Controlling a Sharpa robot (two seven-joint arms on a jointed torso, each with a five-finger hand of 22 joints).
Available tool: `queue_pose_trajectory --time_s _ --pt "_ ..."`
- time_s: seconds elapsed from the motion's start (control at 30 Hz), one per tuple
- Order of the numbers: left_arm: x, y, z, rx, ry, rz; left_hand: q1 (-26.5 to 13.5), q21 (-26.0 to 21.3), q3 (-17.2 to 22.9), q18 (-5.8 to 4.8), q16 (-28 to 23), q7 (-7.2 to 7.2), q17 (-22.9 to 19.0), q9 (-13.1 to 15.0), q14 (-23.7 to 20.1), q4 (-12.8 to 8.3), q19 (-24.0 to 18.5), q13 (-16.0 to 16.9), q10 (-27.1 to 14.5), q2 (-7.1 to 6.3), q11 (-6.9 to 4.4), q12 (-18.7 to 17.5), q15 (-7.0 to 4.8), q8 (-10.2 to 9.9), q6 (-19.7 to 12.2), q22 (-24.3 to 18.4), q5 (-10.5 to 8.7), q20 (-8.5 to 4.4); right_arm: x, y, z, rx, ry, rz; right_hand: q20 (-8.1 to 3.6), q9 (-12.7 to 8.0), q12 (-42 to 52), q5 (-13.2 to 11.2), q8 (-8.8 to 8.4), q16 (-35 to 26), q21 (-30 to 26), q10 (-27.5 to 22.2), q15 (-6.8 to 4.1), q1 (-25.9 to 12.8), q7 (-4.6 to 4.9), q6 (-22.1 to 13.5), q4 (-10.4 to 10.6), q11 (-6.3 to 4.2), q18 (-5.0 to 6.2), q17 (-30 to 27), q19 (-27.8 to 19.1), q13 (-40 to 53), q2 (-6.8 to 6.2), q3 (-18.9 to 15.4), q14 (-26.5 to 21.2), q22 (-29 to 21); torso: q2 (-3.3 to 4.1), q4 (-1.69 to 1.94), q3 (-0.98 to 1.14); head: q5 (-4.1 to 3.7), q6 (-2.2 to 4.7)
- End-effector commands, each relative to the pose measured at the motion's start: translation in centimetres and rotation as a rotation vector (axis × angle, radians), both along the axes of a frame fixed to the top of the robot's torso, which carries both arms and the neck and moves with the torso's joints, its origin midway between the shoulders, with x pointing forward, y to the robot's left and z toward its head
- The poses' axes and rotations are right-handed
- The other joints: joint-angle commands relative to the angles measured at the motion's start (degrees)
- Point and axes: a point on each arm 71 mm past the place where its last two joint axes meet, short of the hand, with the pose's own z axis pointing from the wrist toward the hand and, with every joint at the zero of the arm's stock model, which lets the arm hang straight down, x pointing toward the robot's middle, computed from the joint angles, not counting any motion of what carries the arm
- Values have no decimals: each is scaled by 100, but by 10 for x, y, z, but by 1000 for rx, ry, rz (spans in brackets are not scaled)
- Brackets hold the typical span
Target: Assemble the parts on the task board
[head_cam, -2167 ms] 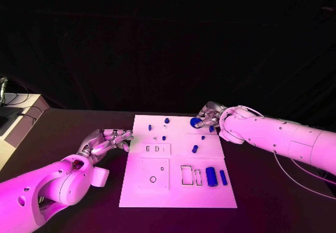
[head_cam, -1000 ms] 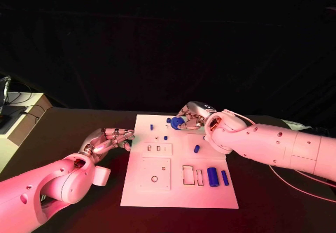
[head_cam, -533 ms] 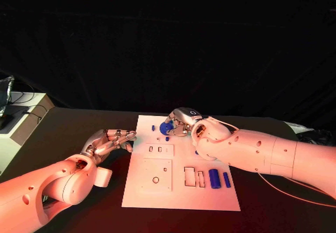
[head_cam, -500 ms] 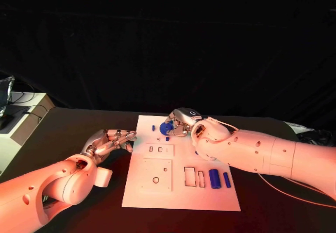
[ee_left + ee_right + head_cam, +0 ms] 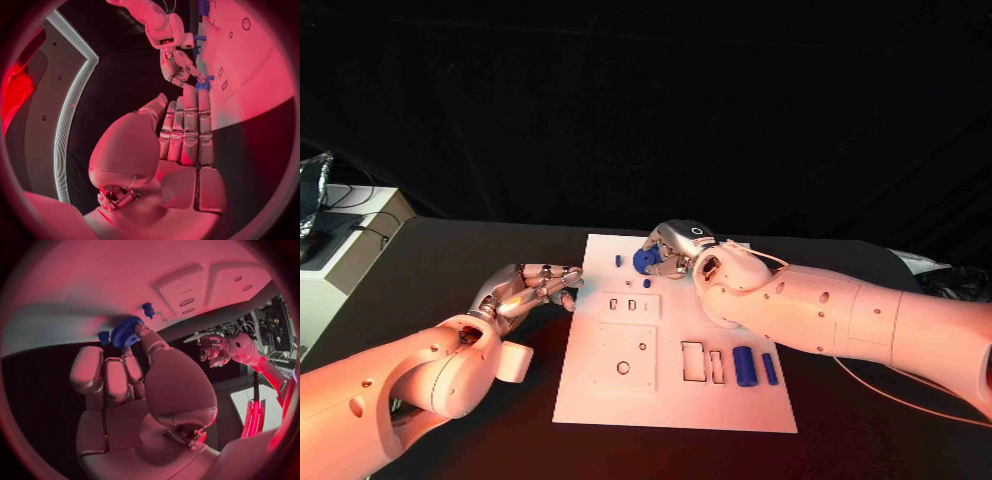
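Right hand (image 5: 678,250) pinches a small blue gear (image 5: 646,260) between thumb and fingertips, holding it over the far end of the white task board (image 5: 668,400), near a short blue peg (image 5: 619,261) standing there. Left hand (image 5: 528,289) is held above the black table (image 5: 430,270) just beside the board's left edge, fingers lying together, holding nothing. Two blue cylinders (image 5: 746,365) lie side by side on the board's near right part.
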Motion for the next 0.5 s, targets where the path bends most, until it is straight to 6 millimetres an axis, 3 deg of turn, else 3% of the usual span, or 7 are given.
queue_pose_trajectory --time_s 0.03,0.5 --pt "-1 -2 2 -9 -9 -19 -33 27 17 88 7 8 5 -3 -21 -20 -21 -1 -48 -24 -6 3 32 1 -37 -1 -9 7 0 -2 1 -18 -35 -14 -115 11 -17 16 9 -28 12 11 -41 -4 66 71 18 -13 -11 8 444 355 -56 14 6 745 -1 -4 2 20 -16" --pt "-1 -2 1 -9 -8 -19 -51 30 15 91 11 8 4 -2 -23 -29 -22 -1 -48 -24 -5 4 33 2 -37 -9 -10 9 1 -2 1 -25 -38 -18 -117 8 -27 20 4 -35 24 17 -44 -19 66 75 22 -14 -15 16 444 353 -90 18 6 749 -2 -6 -1 16 -13"
